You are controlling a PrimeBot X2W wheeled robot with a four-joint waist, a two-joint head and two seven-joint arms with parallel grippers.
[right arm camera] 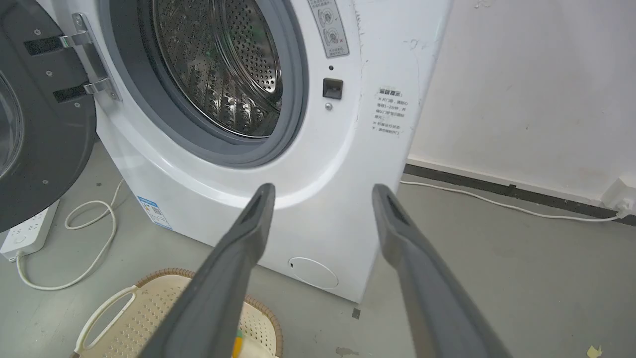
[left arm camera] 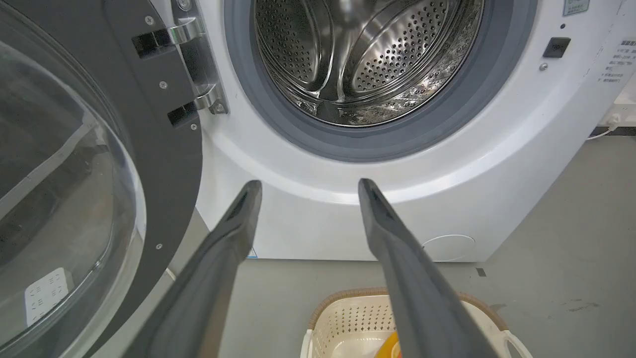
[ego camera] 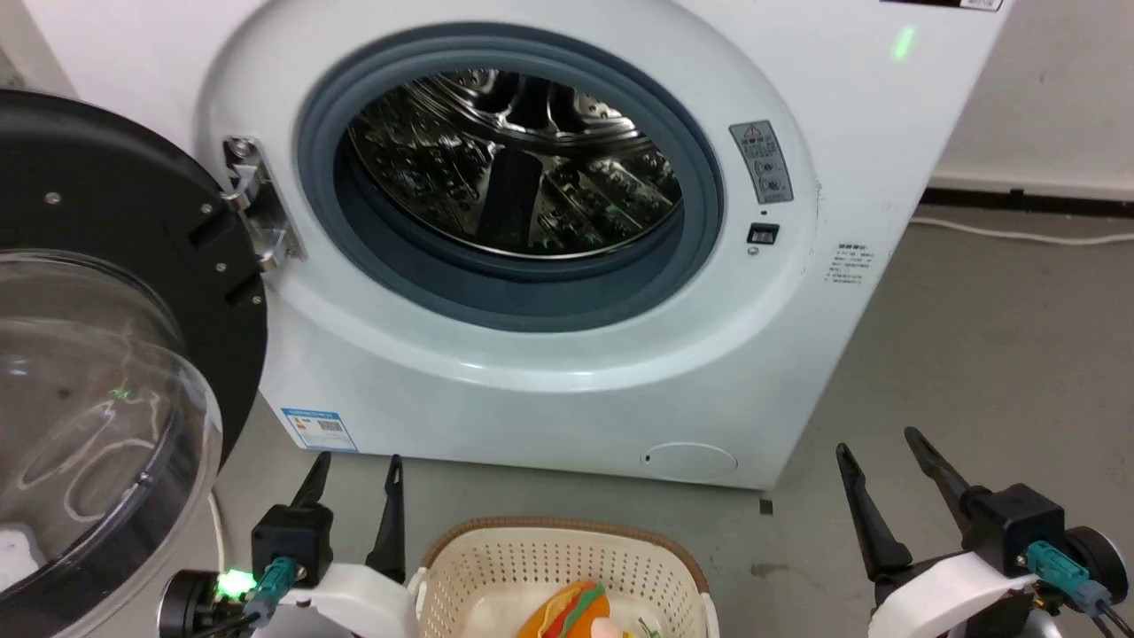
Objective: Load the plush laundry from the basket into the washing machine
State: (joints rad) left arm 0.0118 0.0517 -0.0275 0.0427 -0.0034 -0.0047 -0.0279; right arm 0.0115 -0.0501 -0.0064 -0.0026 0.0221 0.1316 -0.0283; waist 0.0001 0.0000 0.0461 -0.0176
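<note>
The white washing machine [ego camera: 549, 381] stands ahead with its black-rimmed domed door [ego camera: 97, 372] swung open to the left and its steel drum [ego camera: 523, 168] bare inside. On the floor before it sits the cream basket [ego camera: 567, 554], holding the plush laundry [ego camera: 567, 613], of which the orange bun with red and green stripes shows. My left gripper [ego camera: 359, 461] hangs open just left of the basket. My right gripper [ego camera: 879, 443] is open too, well to the basket's right. The basket [left arm camera: 348, 318] lies below the left fingers, and the basket [right arm camera: 149, 318] also sits to the left of the right gripper.
A white power strip [right arm camera: 27, 238] and its looped cable [right arm camera: 94, 233] lie on the grey floor left of the washer, under the open door. Another white cable [right arm camera: 497, 204] runs along the wall's dark skirting at the right. Bare floor spreads right of the machine.
</note>
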